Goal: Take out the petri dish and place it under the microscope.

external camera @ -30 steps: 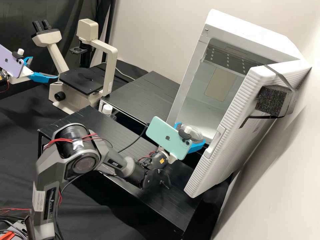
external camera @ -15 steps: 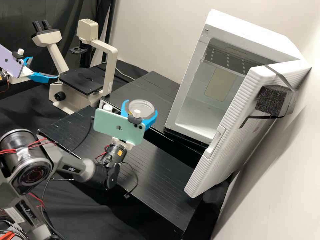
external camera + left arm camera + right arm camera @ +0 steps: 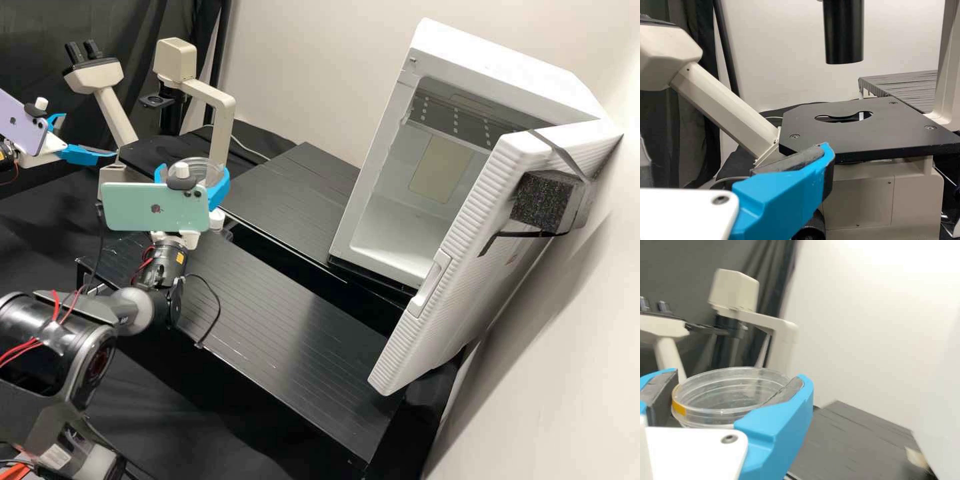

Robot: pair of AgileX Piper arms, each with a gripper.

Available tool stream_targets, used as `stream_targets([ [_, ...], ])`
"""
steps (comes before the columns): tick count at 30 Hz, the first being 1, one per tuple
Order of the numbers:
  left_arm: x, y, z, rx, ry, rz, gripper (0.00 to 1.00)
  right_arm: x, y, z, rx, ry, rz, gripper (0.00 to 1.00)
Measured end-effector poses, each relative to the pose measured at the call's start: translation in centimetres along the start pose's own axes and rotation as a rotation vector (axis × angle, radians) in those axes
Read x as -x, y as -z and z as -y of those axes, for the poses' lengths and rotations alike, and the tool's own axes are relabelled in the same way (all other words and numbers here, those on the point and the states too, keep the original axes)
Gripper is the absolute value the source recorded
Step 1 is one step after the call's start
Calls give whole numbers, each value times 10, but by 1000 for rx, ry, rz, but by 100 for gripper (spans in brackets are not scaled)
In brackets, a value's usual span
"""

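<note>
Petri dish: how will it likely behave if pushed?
The petri dish looks clear and thin-walled, so probably light, stiff and easily cracked. Its smooth, round side between two blue fingers may let it pivot or slip.

We're in a lab — we can tell by the microscope (image 3: 175, 60), the dish (image 3: 722, 411) near it and, well apart from it, the white cabinet (image 3: 493, 57) with its door open.

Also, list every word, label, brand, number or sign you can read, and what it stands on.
No words or numbers are readable.
White label on the right arm: too small, blurred.
Orange sticker on the same arm: too small.
Mint phone, lilac phone: an emblem each, no words.
</note>
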Motion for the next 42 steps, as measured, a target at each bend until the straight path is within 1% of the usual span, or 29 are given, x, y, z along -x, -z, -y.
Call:
stream_targets([
  [3, 0, 0, 0, 0, 0, 0, 100, -18, 8, 7, -11, 13, 0, 0],
  [7, 0, 0, 0, 0, 0, 0, 100, -40, 16, 17, -40, 37, 0, 0],
  [10, 0, 0, 0, 0, 0, 0, 100, -57, 22, 28, -60, 79, -6, 0],
  [12, 0, 0, 0, 0, 0, 0, 100, -68, 26, 33, -63, 99, -11, 0],
  [14, 0, 0, 0, 0, 0, 0, 100, -78, 28, 39, -67, 123, -11, 0],
  [20, 0, 0, 0, 0, 0, 0, 100, -110, 31, 54, -100, 157, 12, 0],
  [28, 0, 0, 0, 0, 0, 0, 100, -150, 24, 68, -101, 201, 50, 0],
  [32, 0, 0, 0, 0, 0, 0, 100, -169, 29, 81, -123, 223, 56, 0],
  [33, 0, 0, 0, 0, 0, 0, 100, -171, 31, 83, -124, 231, 54, 0],
  [36, 0, 0, 0, 0, 0, 0, 100, -182, 35, 95, -104, 259, 51, 0],
  [38, 0, 0, 0, 0, 0, 0, 100, -189, 35, 102, -85, 274, 49, 0],
  [39, 0, 0, 0, 0, 0, 0, 100, -192, 33, 106, -81, 284, 55, 0],
  [42, 0, 0, 0, 0, 0, 0, 100, -202, 31, 112, -90, 289, 77, 0],
])
